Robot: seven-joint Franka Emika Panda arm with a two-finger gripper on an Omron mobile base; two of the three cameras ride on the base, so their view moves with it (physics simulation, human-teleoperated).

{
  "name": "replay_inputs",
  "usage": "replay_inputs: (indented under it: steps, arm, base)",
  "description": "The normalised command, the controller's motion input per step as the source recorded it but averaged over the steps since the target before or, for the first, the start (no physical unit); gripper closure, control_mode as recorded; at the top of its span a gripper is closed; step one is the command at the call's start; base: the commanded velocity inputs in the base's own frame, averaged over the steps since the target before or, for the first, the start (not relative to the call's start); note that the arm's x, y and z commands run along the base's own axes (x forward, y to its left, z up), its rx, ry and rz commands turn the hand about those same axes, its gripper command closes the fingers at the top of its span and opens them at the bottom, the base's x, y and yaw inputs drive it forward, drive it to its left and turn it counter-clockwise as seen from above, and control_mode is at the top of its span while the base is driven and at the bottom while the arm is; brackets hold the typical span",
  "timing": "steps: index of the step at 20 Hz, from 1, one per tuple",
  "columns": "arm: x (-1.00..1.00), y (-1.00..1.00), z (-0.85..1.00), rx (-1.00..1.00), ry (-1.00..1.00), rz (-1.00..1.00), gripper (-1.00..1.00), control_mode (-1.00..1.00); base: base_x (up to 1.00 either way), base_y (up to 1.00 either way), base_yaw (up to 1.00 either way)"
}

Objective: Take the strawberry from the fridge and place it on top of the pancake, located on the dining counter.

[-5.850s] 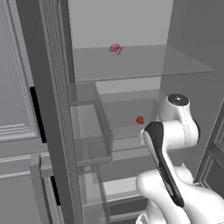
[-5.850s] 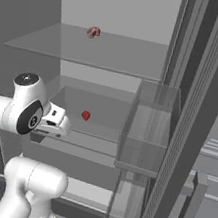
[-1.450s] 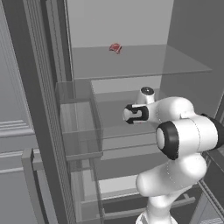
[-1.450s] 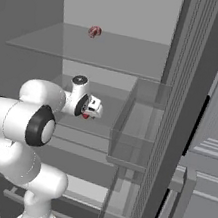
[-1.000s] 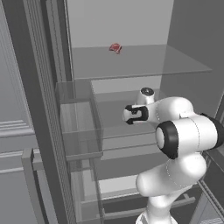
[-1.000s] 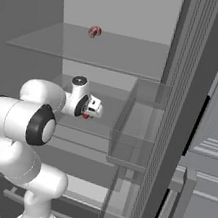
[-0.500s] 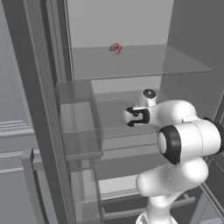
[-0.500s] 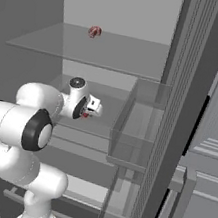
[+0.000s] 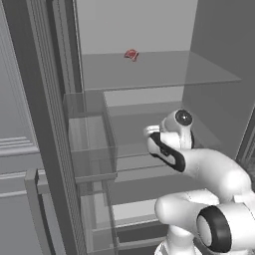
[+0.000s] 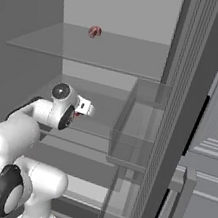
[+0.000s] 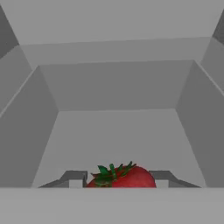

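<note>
Strawberry [image 11: 120,177] sits between the two fingers [image 11: 75,179] in the hand view, green calyx up, red body flanked on both sides — fingers clenched on it, inside the fridge [image 9: 149,30] at the middle shelf level. From the right base view a sliver of red shows just beside the gripper [image 10: 82,110].

Handling, judged: very light, soft, easily bruised; skin smooth and rounded, so it may squirt out if squeezed hard or held off-centre. Best hold is across the widest part of the body, below the calyx — about where the fingers appear to sit. Light pressure only; carry level, no jerks on the way out past the clear door bin [image 9: 92,144].

Paler mottled lump [image 9: 131,54] rests on the upper glass shelf [image 9: 164,69], well apart — not the target.

Labels, brands, writing: none legible anywhere.
</note>
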Motion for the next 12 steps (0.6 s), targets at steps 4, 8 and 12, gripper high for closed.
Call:
replay_inputs:
  steps: [4,8,12]
  arm:
    - [-0.71,0.30,1.00,0.00,0.08,0.01,1.00,-1.00]
    - [-0.83,0.04,0.80,0.00,0.25,0.06,1.00,-1.00]
    - [-1.00,-0.01,0.56,0.01,0.05,0.00,1.00,-1.00]
  base:
    - [0.00,0.00,0.00]
    - [0.00,0.00,0.00]
    - [0.00,0.00,0.00]
